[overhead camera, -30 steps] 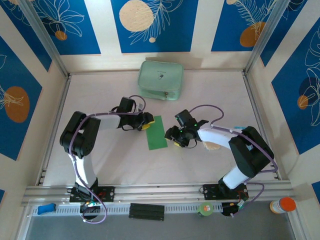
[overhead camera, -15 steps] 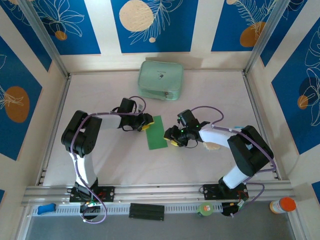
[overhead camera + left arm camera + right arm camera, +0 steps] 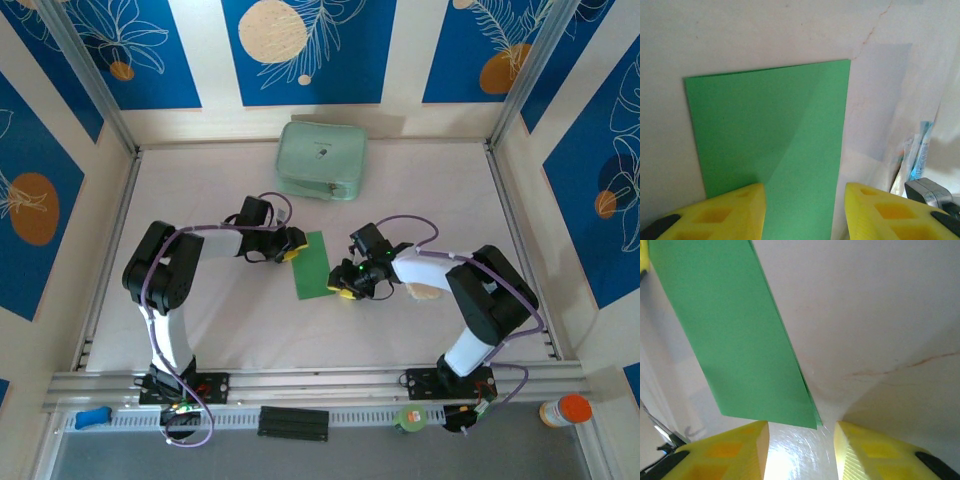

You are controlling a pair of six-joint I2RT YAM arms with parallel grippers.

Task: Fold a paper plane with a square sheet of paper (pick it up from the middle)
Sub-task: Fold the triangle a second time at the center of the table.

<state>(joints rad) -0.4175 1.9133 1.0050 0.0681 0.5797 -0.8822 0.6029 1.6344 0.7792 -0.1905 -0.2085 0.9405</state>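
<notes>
The green sheet of paper (image 3: 314,266) lies flat mid-table as a narrow rectangle, doubled over, with two layers showing along one edge in the right wrist view (image 3: 735,335). No dart-shaped paper plane is in view. My left gripper (image 3: 290,252) is at the sheet's upper left edge, open, its yellow fingers straddling the paper (image 3: 775,130) close above it (image 3: 804,195). My right gripper (image 3: 343,289) is at the sheet's lower right edge, open (image 3: 801,432), with the paper's corner just ahead of its fingers and bare table between them.
A pale mint zip pouch (image 3: 321,160) sits at the back centre. A tan object (image 3: 427,292) lies under the right forearm. Walls and metal rails enclose the table. Past the front rail are an orange-capped bottle (image 3: 566,410) and a green roll (image 3: 411,418).
My right gripper has moved left and slightly forward, up to the paper's lower right edge. The left gripper and the paper have stayed put.
</notes>
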